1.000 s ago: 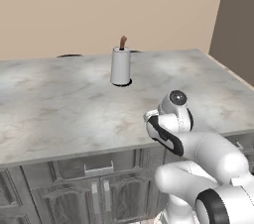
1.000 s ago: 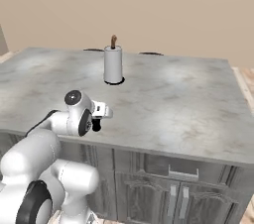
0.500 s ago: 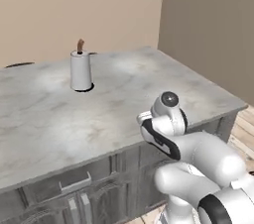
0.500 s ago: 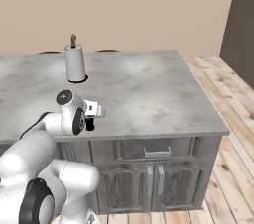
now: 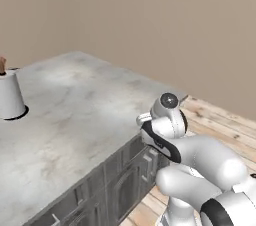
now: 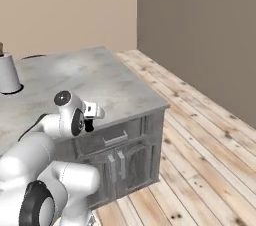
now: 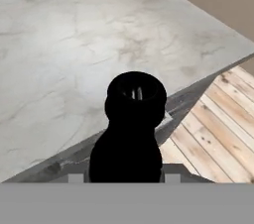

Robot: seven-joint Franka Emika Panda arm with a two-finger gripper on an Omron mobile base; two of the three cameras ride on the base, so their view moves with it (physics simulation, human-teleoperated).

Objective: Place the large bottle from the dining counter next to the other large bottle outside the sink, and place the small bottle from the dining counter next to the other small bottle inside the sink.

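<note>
Scene has swung left since earlier; hand view shows end effector (image 7: pixel 127 171) gripping black bottle (image 7: pixel 130 131).

Black bottle (image 7: pixel 133 134); grey marbled counter (image 5: pixel 75 110); white canister (image 5: pixel 10 95); pale wood-plank floor (image 6: pixel 200 140).

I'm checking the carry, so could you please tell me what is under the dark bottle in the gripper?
Below the dark bottle lie the marble counter edge and wooden floor. The bottle covers whatever is directly beneath it.
</note>
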